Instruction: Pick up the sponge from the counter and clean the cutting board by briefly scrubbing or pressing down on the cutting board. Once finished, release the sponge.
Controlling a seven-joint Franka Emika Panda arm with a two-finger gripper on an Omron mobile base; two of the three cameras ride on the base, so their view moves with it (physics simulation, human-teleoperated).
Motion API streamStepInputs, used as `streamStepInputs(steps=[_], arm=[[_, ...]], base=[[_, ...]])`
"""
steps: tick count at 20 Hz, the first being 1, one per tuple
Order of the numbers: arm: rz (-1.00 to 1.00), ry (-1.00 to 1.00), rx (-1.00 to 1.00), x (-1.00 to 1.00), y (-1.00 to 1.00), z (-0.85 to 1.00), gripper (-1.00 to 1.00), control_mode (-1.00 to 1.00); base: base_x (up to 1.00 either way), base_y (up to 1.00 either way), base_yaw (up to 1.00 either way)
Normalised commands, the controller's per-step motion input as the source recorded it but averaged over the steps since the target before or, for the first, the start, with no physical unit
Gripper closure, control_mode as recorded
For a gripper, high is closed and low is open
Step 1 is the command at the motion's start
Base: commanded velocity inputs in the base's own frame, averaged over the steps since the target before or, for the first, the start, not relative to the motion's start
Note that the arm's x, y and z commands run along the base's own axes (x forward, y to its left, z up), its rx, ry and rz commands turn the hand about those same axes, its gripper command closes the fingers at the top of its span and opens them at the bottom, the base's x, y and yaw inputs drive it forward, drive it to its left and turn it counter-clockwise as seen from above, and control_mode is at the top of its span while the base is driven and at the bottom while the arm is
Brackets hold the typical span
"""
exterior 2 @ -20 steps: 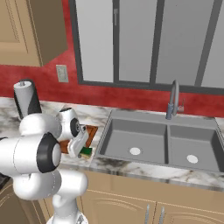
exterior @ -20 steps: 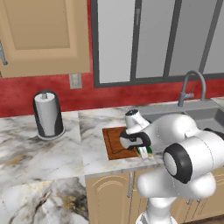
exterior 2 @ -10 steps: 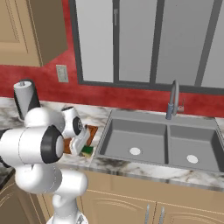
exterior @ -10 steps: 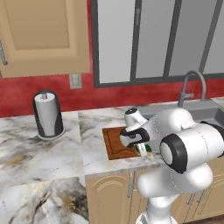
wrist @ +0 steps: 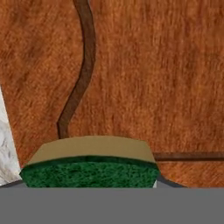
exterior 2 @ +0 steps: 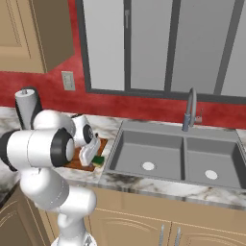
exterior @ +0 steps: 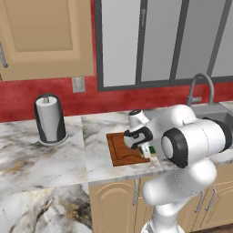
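Hand view puts the sponge (wrist: 89,168) clamped in my gripper (wrist: 89,186), low over the cutting board (wrist: 153,78) near its right, near corner, on the counter (exterior: 95,157) left of the sink (exterior 2: 178,158).

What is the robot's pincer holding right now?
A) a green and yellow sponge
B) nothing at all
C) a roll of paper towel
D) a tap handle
A: the hand view shows the sponge clamped in the pincer, just over the cutting board.
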Motion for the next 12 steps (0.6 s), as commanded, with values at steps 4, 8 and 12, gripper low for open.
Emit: streamStepInputs(steps=[4, 8, 12], arm=[[0.0, 0.0, 0.0, 0.45, 0.12, 0.0, 1.0, -1.0], [0.0, 0.0, 0.01, 0.54, 0.16, 0.0, 1.0, -1.0], [0.0, 0.0, 0.02, 0.61, 0.16, 0.0, 1.0, -1.0]], base=[[0.0, 0.0, 0.0], [0.0, 0.0, 0.0], [0.0, 0.0, 0.0]])
